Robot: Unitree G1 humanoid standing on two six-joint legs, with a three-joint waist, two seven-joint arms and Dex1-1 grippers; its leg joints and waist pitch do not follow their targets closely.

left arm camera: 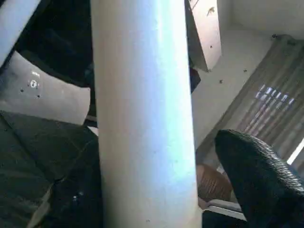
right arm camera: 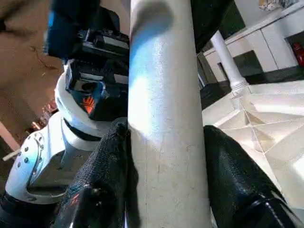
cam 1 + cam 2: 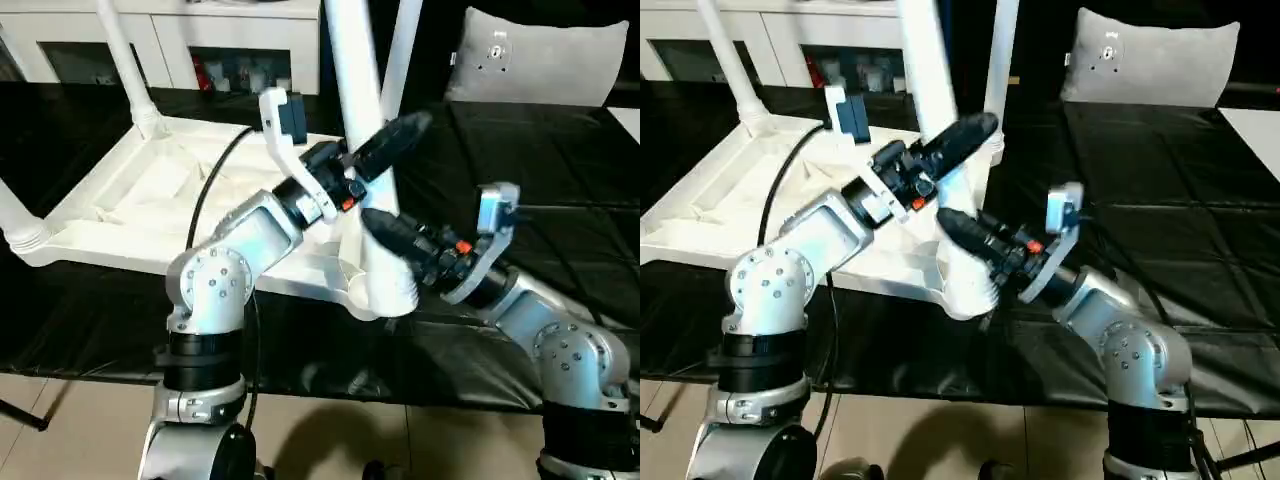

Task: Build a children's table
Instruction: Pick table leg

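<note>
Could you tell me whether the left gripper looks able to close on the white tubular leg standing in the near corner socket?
Probably yes: the left gripper already straddles the white tubular leg, above the right gripper clamped lower down.

- Upper end of near leg (image 3: 350, 90) cut off by top edge.
- Far-left leg (image 3: 125, 60) likewise cut at top.
- Left corner leg (image 3: 15, 225) cropped by left edge.
- Socket (image 3: 385, 290) partly hidden behind right end effector (image 3: 385, 232).
- Cabinet contents (image 3: 235, 70) too small to tell.
</note>
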